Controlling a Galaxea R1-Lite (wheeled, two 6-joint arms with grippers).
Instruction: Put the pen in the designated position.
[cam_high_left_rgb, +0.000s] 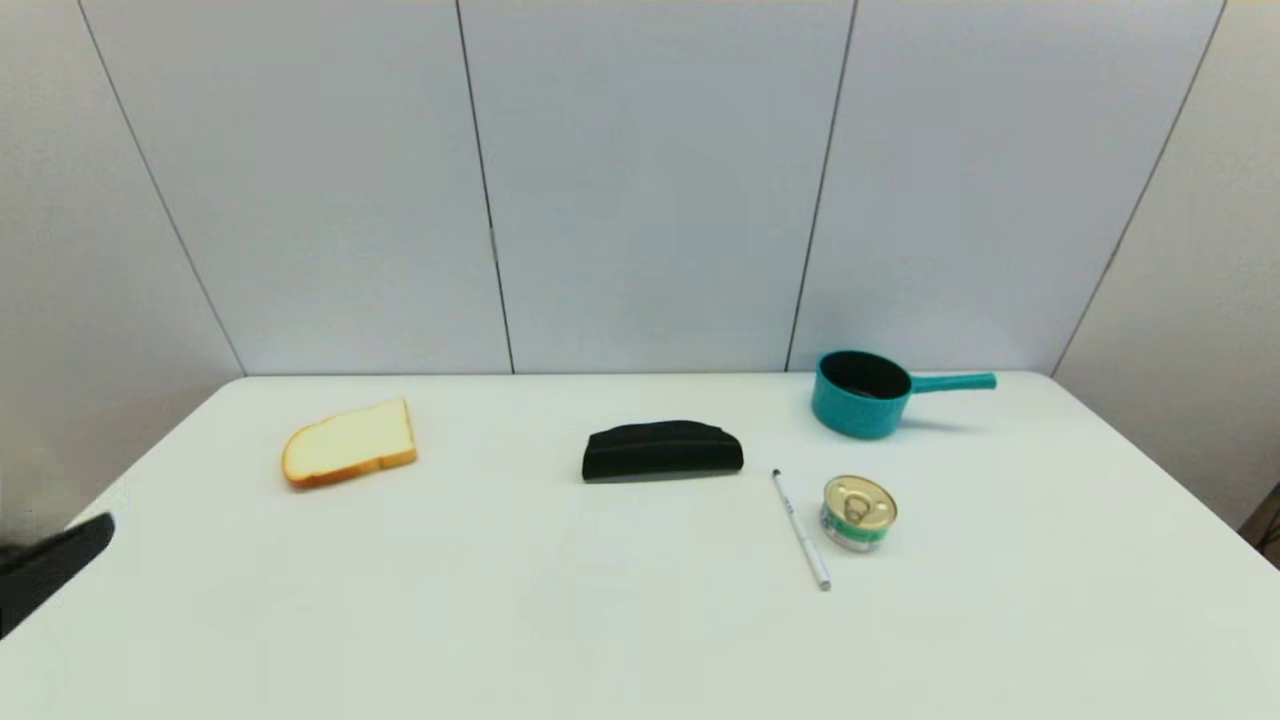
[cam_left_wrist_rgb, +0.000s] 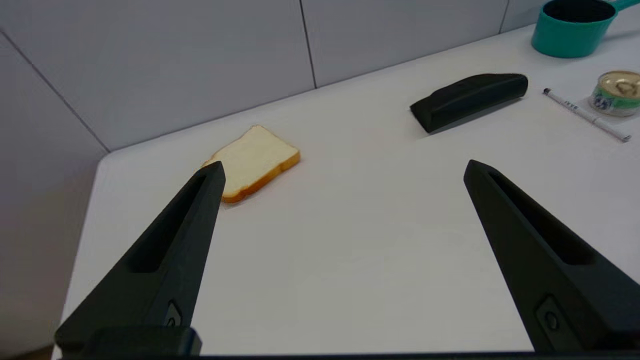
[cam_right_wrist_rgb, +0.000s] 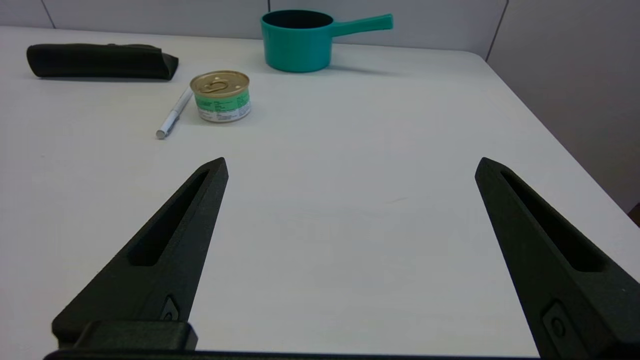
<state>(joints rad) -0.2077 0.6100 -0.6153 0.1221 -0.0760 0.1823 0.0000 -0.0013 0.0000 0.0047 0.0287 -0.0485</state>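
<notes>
The left gripper (cam_high_left_rgb: 60, 560) shows in the head view only as one black finger cut off by the picture's edge, well apart from the bread (cam_high_left_rgb: 349, 443); its spread cannot be judged there. The right gripper (cam_right_wrist_rgb: 350, 165) is not in the head view at all. In the left wrist view the pan (cam_left_wrist_rgb: 575, 25) is cut by the picture's edge, its handle mostly lost, and so is the far side of the can (cam_left_wrist_rgb: 617, 92). The print on the pen (cam_left_wrist_rgb: 582, 114) beside the can is too small to read, as is the can's label (cam_right_wrist_rgb: 222, 104).
</notes>
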